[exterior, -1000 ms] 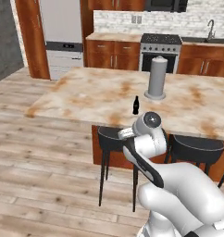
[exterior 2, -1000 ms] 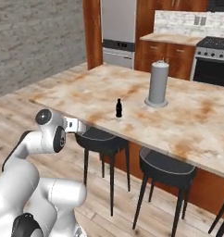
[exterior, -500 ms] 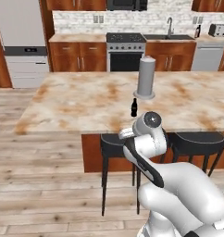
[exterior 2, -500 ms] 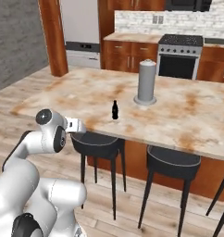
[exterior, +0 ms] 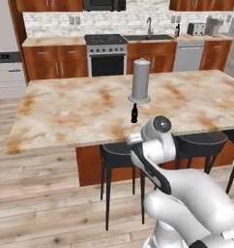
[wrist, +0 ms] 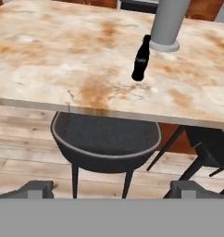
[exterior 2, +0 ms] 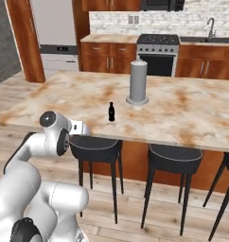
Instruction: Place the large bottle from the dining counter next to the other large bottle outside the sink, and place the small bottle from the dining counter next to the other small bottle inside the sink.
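The small bottle (exterior: 134, 113) (exterior 2: 111, 112) (wrist: 141, 59), tiny and black, stands upright on the dining counter (exterior: 70, 111) (exterior 2: 192, 113) (wrist: 49, 60), close to a tall grey cylinder (exterior: 141, 81) (exterior 2: 138, 82). My gripper (wrist: 113, 190) is open with nothing between its fingers. It hangs short of the counter's near edge, above a stool, well apart from the small bottle. At the far wall lies the sink (exterior: 150, 37) with its steel tap (exterior: 149, 25), and the other large bottle (exterior: 177, 30) stands just right of it. The pink and yellow large bottle is out of view.
Dark stools (exterior: 116, 152) (exterior 2: 175, 158) (wrist: 107, 136) stand under the counter's near edge. A stove (exterior: 106, 53) sits left of the sink. A toaster (exterior: 196, 29) stands on the back counter at the right. The fridge (exterior 2: 55, 33) is at the far left.
The base has driven and turned, so the whole scene has shifted. The dining counter now lies square ahead, and the stove and sink are in view. The arm holds its pose.
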Motion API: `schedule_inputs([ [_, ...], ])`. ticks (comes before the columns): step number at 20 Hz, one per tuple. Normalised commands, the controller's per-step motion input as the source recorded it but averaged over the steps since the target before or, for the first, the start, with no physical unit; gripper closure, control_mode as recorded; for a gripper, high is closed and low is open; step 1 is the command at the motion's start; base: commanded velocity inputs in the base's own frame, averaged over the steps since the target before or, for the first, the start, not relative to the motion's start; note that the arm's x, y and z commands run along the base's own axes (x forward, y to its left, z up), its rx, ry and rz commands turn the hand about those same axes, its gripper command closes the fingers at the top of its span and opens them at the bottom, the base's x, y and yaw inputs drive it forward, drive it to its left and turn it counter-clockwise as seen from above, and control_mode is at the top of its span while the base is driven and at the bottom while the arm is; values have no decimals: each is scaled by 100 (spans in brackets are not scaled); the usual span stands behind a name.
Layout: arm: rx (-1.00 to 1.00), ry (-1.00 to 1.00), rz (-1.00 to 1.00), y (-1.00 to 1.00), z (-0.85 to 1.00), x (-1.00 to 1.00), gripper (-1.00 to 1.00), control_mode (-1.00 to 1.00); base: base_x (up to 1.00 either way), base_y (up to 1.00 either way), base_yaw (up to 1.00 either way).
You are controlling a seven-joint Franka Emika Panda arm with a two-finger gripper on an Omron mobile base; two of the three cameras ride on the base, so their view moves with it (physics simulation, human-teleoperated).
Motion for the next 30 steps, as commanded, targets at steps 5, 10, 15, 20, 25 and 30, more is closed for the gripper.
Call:
schedule_inputs([
  [5, 0, 0, 0, 0, 0, 0, -100, 100, 40, 1, -13],
  [10, 0, 0, 0, 0, 0, 0, -100, 100, 45, 0, -6],
  [15, 0, 0, 0, 0, 0, 0, -100, 100, 42, 0, -4],
  [20, 0, 0, 0, 0, 0, 0, -100, 100, 30, 0, -2],
  [25, 0, 0, 0, 0, 0, 0, -100, 100, 26, 0, -2],
  [30, 0, 0, 0, 0, 0, 0, -100, 100, 27, 0, -3],
])
